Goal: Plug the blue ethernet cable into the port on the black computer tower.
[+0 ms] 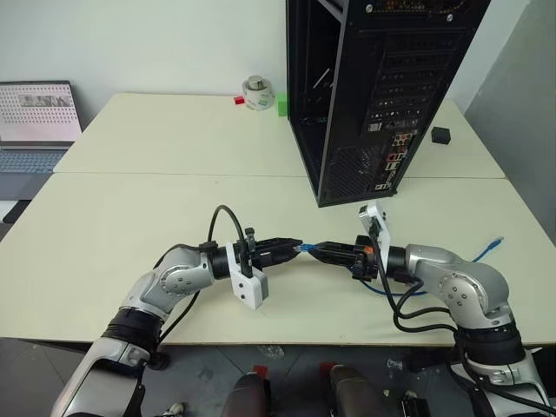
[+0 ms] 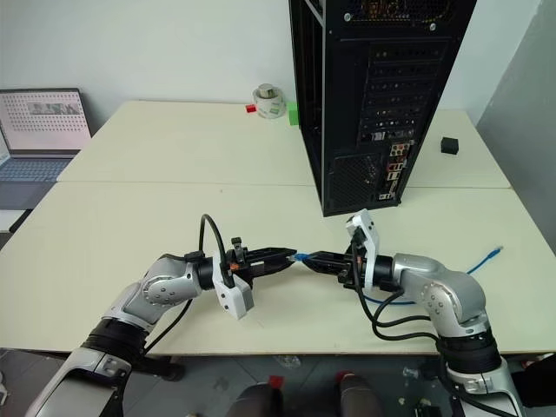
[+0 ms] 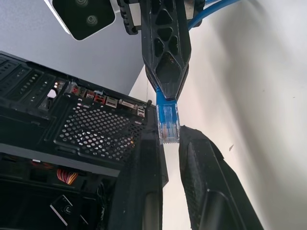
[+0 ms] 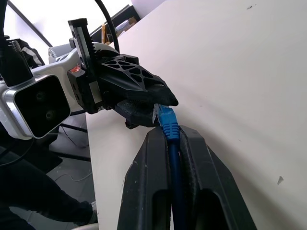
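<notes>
**A:** Where was the thin bright blue ethernet cable (image 1: 306, 248)?

**B:** At the lower middle of the head frame, its clear plug hung well above the pale table (image 1: 130, 217), between my two pincers. My right gripper (image 4: 169, 125) was clamped on the cord just behind the plug; the rest trailed off to the lower right, where the far end (image 1: 495, 242) lay on the table.

**A:** And your left?

**B:** My left gripper (image 1: 298, 247) was pinched narrow, its tips right at the plug. I couldn't tell if it truly gripped it.

**A:** The tall black metal computer tower (image 1: 382, 87)?

**B:** At the upper right, back panel facing me. Its small dark port (image 1: 392, 163) sat low among the coloured sockets, well apart from the plug.
</notes>
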Controlling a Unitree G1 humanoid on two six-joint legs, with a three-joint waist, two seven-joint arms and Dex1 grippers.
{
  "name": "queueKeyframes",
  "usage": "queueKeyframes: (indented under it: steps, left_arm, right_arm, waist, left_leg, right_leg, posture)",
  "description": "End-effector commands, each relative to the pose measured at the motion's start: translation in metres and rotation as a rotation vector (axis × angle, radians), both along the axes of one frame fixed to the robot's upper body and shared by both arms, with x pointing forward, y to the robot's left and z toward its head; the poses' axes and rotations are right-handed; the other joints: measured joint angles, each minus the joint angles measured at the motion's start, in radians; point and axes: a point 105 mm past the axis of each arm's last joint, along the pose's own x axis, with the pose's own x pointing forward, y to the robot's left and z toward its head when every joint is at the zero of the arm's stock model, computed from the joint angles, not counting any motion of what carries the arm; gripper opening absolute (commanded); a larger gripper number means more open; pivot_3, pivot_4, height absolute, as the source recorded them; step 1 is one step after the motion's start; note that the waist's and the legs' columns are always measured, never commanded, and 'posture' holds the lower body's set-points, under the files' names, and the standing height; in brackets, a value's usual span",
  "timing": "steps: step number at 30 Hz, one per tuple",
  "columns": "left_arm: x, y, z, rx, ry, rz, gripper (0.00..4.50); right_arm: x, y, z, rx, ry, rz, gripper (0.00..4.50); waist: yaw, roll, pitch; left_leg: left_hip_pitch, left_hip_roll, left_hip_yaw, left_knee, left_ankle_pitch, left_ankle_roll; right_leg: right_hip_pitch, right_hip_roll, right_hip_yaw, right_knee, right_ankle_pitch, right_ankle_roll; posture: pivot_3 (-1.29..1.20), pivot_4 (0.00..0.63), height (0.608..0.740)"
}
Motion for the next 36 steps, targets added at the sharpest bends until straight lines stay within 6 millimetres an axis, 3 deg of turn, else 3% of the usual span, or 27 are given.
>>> queueKeyframes:
  steps: [1,6,11,22,27,36]
  left_arm:
    - [-0.004,-0.005,0.003,-0.028,0.020,-0.029,1.32]
    - [0.001,-0.003,0.003,-0.059,0.103,0.006,2.29]
    - [0.016,0.001,0.000,-0.201,0.413,0.136,3.23]
    - [0.030,-0.026,0.037,-0.476,0.781,0.186,3.25]
    - [0.032,-0.048,0.047,-0.472,0.859,0.187,3.25]
    - [0.042,-0.071,0.067,-0.570,0.877,0.232,3.25]
  right_arm:
    - [-0.002,0.003,0.018,0.047,-0.049,0.028,0.01]
    - [-0.001,0.000,0.019,0.042,-0.051,0.024,0.00]
    - [0.011,-0.015,0.028,0.029,-0.129,-0.085,0.00]
    - [0.066,-0.096,0.062,-0.165,-0.535,-0.747,0.00]
    - [0.075,-0.107,0.070,-0.250,-0.670,-0.925,0.00]
    - [0.085,-0.106,0.072,-0.256,-0.700,-1.051,0.00]
  waist:
    - [0.000,0.000,0.000]
    - [0.000,0.000,0.000]
    - [-0.002,0.000,0.000]
    - [-0.001,0.000,0.000]
    - [-0.001,0.000,0.000]
    - [-0.001,0.000,0.000]
  left_leg:
    - [0.000,0.000,0.000,0.000,0.000,0.000]
    - [0.000,0.000,0.000,0.000,0.000,0.000]
    - [0.000,0.000,0.000,0.000,0.000,0.000]
    - [-0.001,0.000,-0.001,0.000,0.000,0.000]
    - [-0.002,-0.001,0.000,0.000,0.000,0.000]
    - [-0.001,0.000,0.001,0.000,0.000,0.000]
  right_leg:
    - [0.000,0.000,0.000,0.000,0.000,0.000]
    - [0.000,0.000,0.000,0.000,0.000,0.000]
    - [0.000,0.000,0.000,0.000,0.000,0.000]
    - [-0.001,0.000,0.000,0.000,0.000,0.000]
    - [-0.001,0.001,0.001,0.000,0.000,0.000]
    - [-0.002,0.001,0.003,0.001,0.000,0.000]
  posture:
    - [0.00,0.150,0.740]
    - [0.00,0.150,0.740]
    - [0.00,0.150,0.740]
    - [0.00,0.150,0.740]
    - [0.00,0.150,0.740]
    - [0.00,0.150,0.740]
